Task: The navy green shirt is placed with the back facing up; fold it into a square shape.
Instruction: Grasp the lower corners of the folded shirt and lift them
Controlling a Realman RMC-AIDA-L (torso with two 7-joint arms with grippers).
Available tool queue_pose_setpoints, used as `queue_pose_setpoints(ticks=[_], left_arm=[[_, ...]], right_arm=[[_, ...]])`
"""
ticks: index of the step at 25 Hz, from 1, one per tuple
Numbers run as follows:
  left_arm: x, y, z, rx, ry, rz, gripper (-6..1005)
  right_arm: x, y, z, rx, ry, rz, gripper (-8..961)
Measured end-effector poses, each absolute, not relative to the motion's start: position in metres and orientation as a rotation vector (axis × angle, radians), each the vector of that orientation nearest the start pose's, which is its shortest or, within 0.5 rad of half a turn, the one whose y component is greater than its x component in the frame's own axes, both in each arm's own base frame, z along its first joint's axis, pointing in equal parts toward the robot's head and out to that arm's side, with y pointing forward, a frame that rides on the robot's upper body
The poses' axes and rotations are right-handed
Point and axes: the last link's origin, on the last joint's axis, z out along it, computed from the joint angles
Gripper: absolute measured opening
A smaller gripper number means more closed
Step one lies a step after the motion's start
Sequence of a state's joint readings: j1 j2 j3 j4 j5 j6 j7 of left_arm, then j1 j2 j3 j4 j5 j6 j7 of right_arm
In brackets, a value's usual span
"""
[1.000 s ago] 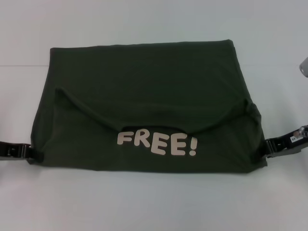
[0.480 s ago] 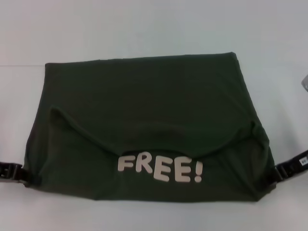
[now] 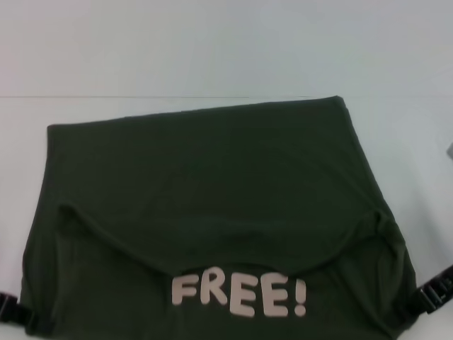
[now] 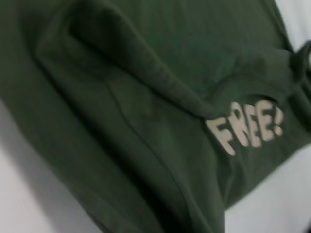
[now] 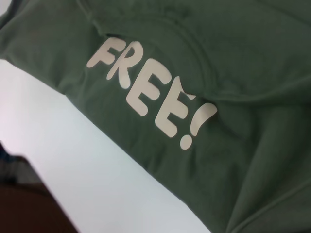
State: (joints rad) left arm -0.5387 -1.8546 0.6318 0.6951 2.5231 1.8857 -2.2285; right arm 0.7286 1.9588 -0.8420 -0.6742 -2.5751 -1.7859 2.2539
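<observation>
The navy green shirt (image 3: 212,184) lies partly folded on the white table, and a flap with pale "FREE!" lettering (image 3: 239,296) is turned up along its near side. At the near left corner of the cloth is my left gripper (image 3: 21,314). My right gripper (image 3: 419,301) is at the near right corner. Each holds a side edge, with its fingertips buried in the fabric. The left wrist view shows the shirt (image 4: 146,97) in thick folds with the lettering (image 4: 245,128). In the right wrist view the shirt (image 5: 243,73) and its lettering (image 5: 150,92) lie over the table.
The white table (image 3: 212,49) reaches beyond the shirt on the far side and on both sides. In the right wrist view a dark area (image 5: 19,204) lies past the table's edge. Another bit of table (image 4: 272,204) shows beside the cloth in the left wrist view.
Both grippers have come toward me, taking the shirt's near edge with them. The whole shirt has slid nearer and looks larger. Its near hem now runs off the bottom of the head view.
</observation>
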Motion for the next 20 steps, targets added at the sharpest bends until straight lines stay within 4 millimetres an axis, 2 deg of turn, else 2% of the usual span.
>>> queue_pose_setpoints(ticks=[6, 20], left_arm=[[-0.329, 0.269, 0.083, -2.587, -1.958, 0.081, -2], [-0.330, 0.262, 0.084, -2.621, -1.970, 0.113, 0]], right_arm=[[0.270, 0.317, 0.017, -2.818, 1.629, -0.425, 32], [0.273, 0.310, 0.015, -2.849, 1.633, -0.462, 33]])
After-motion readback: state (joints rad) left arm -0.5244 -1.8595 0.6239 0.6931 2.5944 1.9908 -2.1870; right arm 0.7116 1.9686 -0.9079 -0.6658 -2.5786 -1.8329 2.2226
